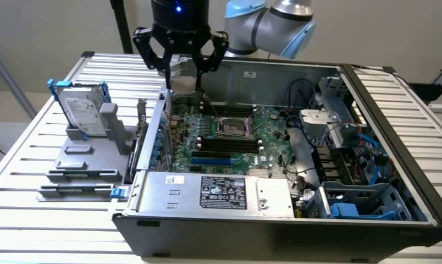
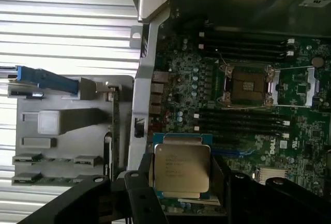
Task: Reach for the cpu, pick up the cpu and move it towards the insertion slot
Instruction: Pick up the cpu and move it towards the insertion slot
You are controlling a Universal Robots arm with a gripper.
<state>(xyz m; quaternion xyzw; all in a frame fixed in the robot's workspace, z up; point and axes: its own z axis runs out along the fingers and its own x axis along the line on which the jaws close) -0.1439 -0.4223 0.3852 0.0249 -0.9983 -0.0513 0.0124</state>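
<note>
The cpu (image 2: 182, 168), a flat square chip with a silver top, sits between my gripper's dark fingers (image 2: 135, 193). My gripper (image 1: 183, 70) is shut on the cpu (image 1: 184, 82) and holds it in the air above the far left corner of the open computer case. The insertion slot (image 1: 231, 126), a square socket with a shiny frame and dark centre, lies on the green motherboard below the chip and towards the exterior view's right. From the wrist camera, the insertion slot (image 2: 248, 84) shows apart from the chip, with black memory slots on either side of it.
A silver hard drive with blue rails (image 1: 85, 113) stands upright on a grey fixture (image 1: 89, 159) at the exterior view's left. The case wall (image 1: 159, 126) runs between fixture and motherboard. A power supply (image 1: 214, 190) fills the case front; cables and drive bays (image 1: 353, 159) crowd the right.
</note>
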